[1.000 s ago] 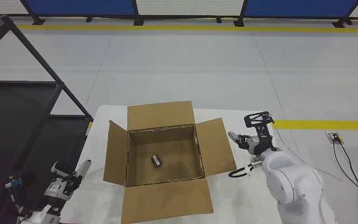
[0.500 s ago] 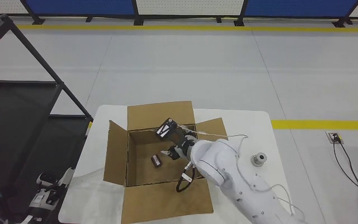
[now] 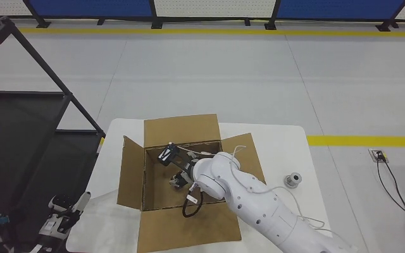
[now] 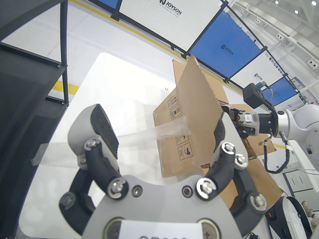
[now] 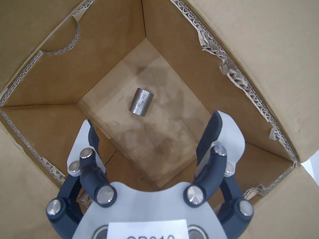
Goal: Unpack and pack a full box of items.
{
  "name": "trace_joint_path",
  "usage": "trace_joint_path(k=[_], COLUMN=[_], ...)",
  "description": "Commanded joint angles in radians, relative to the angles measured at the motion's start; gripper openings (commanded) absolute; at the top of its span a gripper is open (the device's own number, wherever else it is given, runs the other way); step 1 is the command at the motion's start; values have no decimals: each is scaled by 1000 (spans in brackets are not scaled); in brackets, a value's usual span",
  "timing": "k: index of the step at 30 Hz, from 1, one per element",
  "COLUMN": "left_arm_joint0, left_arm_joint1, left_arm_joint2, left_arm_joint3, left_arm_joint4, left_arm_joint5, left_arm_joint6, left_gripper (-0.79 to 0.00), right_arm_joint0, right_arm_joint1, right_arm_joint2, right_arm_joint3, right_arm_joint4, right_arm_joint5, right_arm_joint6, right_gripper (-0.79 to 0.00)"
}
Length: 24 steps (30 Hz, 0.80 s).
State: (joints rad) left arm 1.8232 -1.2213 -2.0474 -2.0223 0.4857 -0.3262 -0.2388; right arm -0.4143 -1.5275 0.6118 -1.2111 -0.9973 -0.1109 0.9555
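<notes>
The open cardboard box (image 3: 190,129) stands mid-table with all flaps spread. On its floor lies a small grey metal cylinder (image 5: 141,101). My right gripper (image 5: 153,123) hangs open inside the box mouth, just above the cylinder, with nothing between its fingers. From above, the right gripper (image 3: 179,175) covers the spot where the cylinder lies. My left gripper (image 4: 162,123) is open and empty off the table's near left corner, facing the box (image 4: 197,115). It shows small at the left gripper (image 3: 76,203) position from above.
A short metal part (image 3: 292,180) stands on the white table (image 3: 278,139) to the right of the box. A strip of clear tape (image 4: 149,135) sticks out from the box's outer wall. A black frame (image 3: 57,95) rises beside the table's left side.
My right arm swung from the table's right side into the box and lowered toward the cylinder. The metal part now stands where that gripper was. The left gripper shifted slightly.
</notes>
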Motion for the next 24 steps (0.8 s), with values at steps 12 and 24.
trace_joint_path(k=[12, 24], left_arm_joint0=[-24, -17], left_arm_joint1=[-1, -4], left_arm_joint2=[8, 3], left_arm_joint3=[2, -2], left_arm_joint4=[-7, -18], left_arm_joint5=[53, 82], left_arm_joint6=[10, 33], left_gripper=[0, 0], right_arm_joint0=[62, 131], right_arm_joint1=[-98, -297], right_arm_joint2=[-93, -221], right_arm_joint3=[254, 627], right_arm_joint4=[71, 117], right_arm_joint5=[44, 127], right_arm_joint6=[-76, -199], right_gripper=[0, 0])
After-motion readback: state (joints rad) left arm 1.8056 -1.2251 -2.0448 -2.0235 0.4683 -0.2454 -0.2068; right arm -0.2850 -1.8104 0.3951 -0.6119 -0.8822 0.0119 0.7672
